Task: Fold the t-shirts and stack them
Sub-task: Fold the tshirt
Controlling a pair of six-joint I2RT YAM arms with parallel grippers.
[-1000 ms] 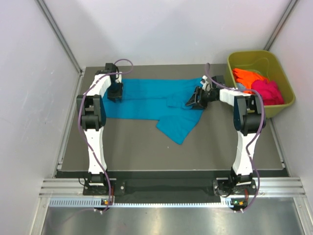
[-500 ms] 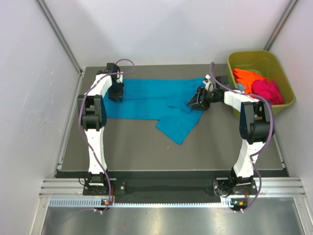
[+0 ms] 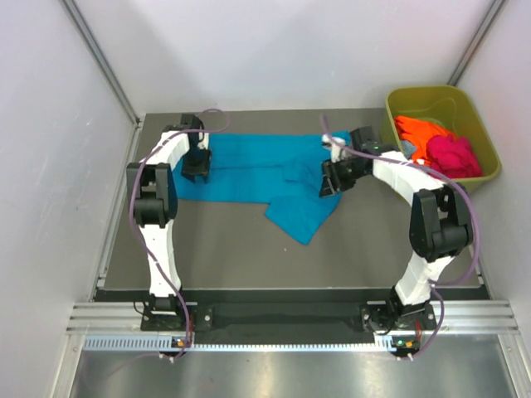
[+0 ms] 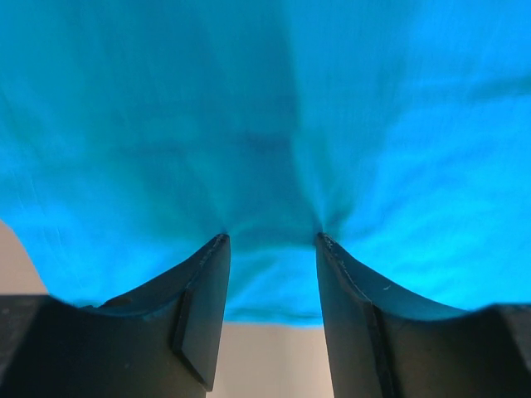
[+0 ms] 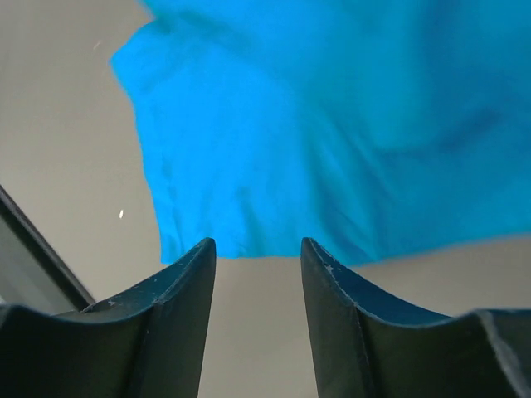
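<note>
Grey tabletop [image 3: 232,257] carries the teal-blue t-shirt [image 3: 249,166], spread rumpled across its far half between my two arms, with one flap trailing toward me. My left gripper [image 4: 271,240] presses down on the shirt's left end, fingers apart, the cloth puckering at both tips. My right gripper [image 5: 257,245] sits over the shirt's right side, fingers likewise apart, the shirt's edge and bare table showing between them. At the far right, an olive-green tub [image 3: 425,90] holds the orange t-shirt [image 3: 419,131] and the magenta-pink t-shirt [image 3: 455,155].
</note>
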